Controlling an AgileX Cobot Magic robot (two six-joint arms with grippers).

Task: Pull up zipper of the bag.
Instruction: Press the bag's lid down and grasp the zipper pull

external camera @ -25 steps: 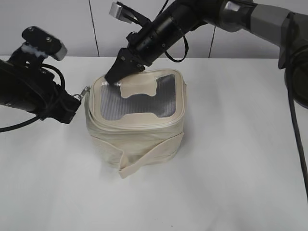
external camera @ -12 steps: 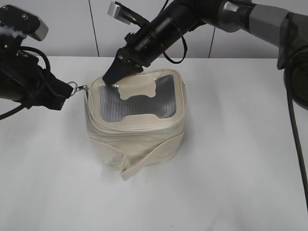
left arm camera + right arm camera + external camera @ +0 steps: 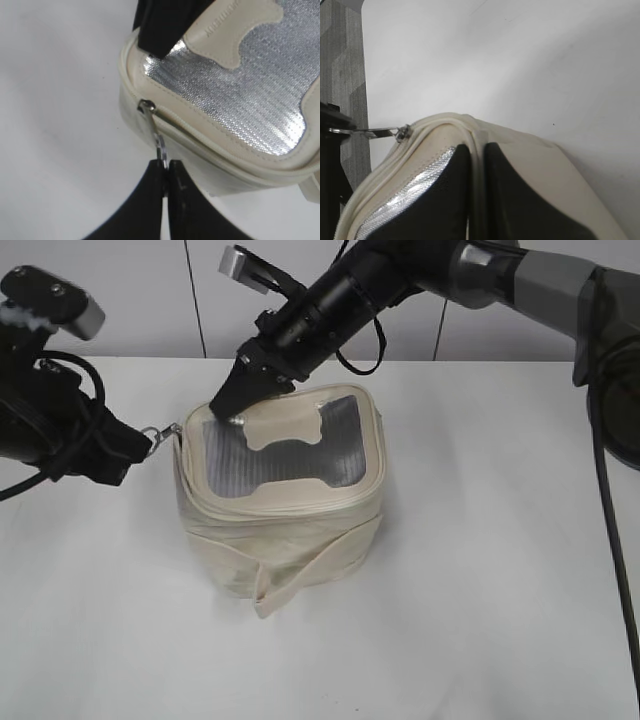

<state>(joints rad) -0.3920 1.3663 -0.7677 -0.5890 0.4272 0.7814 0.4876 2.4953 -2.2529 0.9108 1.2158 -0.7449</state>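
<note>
The cream bag [image 3: 285, 530] stands mid-table, its lid showing grey mesh and an H-shaped patch. The zipper [image 3: 200, 135] runs round the lid rim, and its silver slider [image 3: 146, 106] sits at the bag's left corner. My left gripper [image 3: 166, 170] is shut on the slider's ring pull and holds it out from the corner; in the exterior view it [image 3: 140, 445] is left of the bag. My right gripper [image 3: 476, 155] is shut on the lid's rim at the back left corner; it [image 3: 232, 400] shows there in the exterior view. The slider also shows in the right wrist view [image 3: 402, 133].
The white table [image 3: 480, 570] spreads around the bag. A flat cream strap [image 3: 290, 585] hangs down the bag's front. A white wall with dark seams stands behind. Grey floor [image 3: 345, 65] shows past the table edge in the right wrist view.
My left gripper has drawn the ring pull leftward away from the bag corner, then shifted slightly lower. The right gripper has stayed clamped on the lid's back left rim.
</note>
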